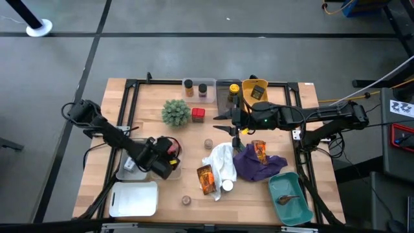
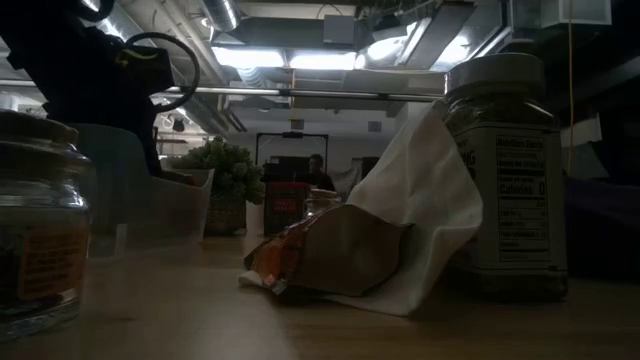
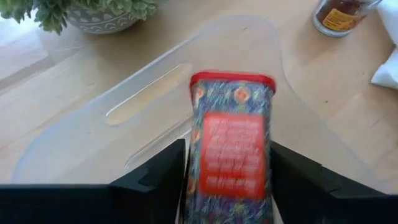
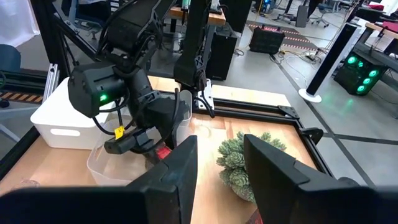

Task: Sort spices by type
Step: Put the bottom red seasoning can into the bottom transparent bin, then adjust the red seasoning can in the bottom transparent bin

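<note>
My left gripper (image 1: 167, 158) hangs over a clear tub (image 3: 124, 124) at the table's left, with a red-rimmed tin (image 3: 231, 143) bearing a red label between its fingers. My right gripper (image 4: 221, 165) stands open, raised above the table's middle (image 1: 236, 129), holding nothing. Other spices lie about: a red tin (image 1: 198, 114) by the spiky plant (image 1: 176, 112), two jars (image 1: 188, 86) at the far edge, an orange foil packet (image 1: 206, 179) near the front, another (image 1: 259, 151) on the purple cloth (image 1: 255, 167), and small glass jars with brown lids (image 1: 186, 200). My left gripper has the tin's two narrow sides (image 3: 198, 180) between its two fingers, near the tin's back end. The fingers slant down from the table's left and lie along the tin. The tin sticks out ahead of them over the clear tub; the picture is blurred where they meet.
A white bin (image 1: 134, 199) stands at the front left and a teal bin (image 1: 291, 197) at the front right. A yellow container (image 1: 255, 89) and a clear one (image 1: 228, 94) stand at the far edge. A white cloth (image 1: 222, 163) lies mid-table, with a jar (image 2: 505, 170) beside it.
</note>
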